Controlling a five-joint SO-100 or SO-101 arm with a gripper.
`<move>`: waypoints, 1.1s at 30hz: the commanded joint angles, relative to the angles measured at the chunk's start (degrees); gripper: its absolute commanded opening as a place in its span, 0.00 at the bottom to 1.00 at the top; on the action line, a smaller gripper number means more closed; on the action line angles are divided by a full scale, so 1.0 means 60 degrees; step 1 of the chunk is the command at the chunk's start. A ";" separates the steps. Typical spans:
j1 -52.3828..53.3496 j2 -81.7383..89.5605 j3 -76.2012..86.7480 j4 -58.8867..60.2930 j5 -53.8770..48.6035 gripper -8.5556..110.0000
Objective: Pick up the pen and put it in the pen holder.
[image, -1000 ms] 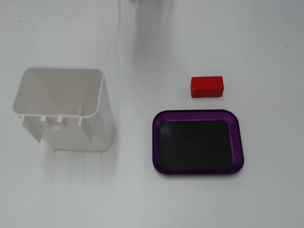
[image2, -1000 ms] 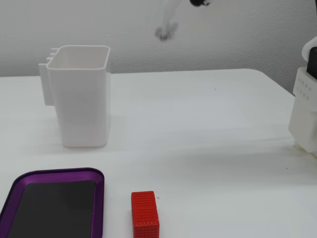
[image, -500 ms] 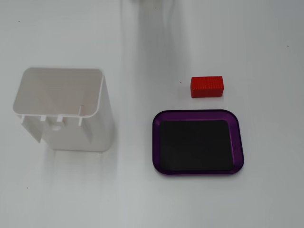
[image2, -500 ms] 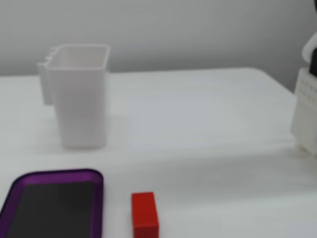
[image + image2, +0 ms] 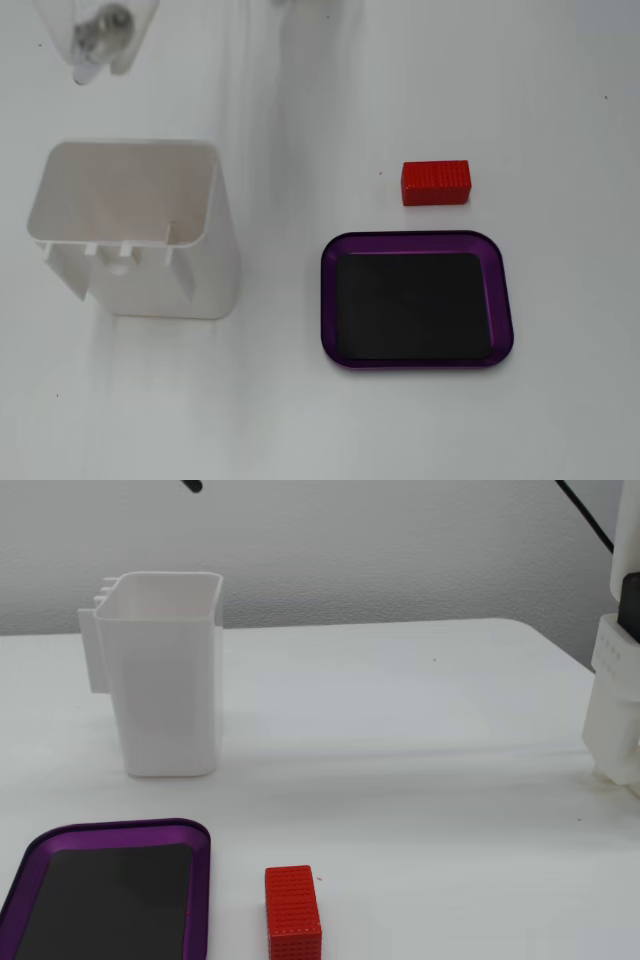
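Nearest the front camera, at the counter's near edge, lies the purple tray (image 5: pixel 110 832) with its black liner.

By size, the white pen holder (image 5: pixel 168 680) comes first. It stands upright toward the counter's far left corner in that fixed view, mouth open upward, and looks empty from above (image 5: pixel 215 240). The tray (image 5: pixel 503 300) is next, well apart from the holder, and the small red block (image 5: pixel 435 183) sits just beside the tray's edge.

I find no pen on the counter in either fixed view. A dark tip (image 5: pixel 192 485) pokes in at the top edge above the holder, but I cannot tell whether it is the pen or a cable.

The gripper (image 5: pixel 93 55) shows only as a pale blur at the top-left corner of the downward-looking view. I cannot tell whether it is released, clenched, or carrying anything.

What matters for the next move is that the holder's mouth lies just below the gripper in that view, toward the counter's middle. If the pen is in its grasp, I judge it needs a short carry over the mouth, long axis near vertical.
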 commanded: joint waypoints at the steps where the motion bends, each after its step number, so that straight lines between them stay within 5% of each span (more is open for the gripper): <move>1: 0.0176 -0.0132 -0.0396 0.0044 0.0059 0.07; 33: 0.0103 -0.0249 -0.0557 0.0469 -0.0073 0.10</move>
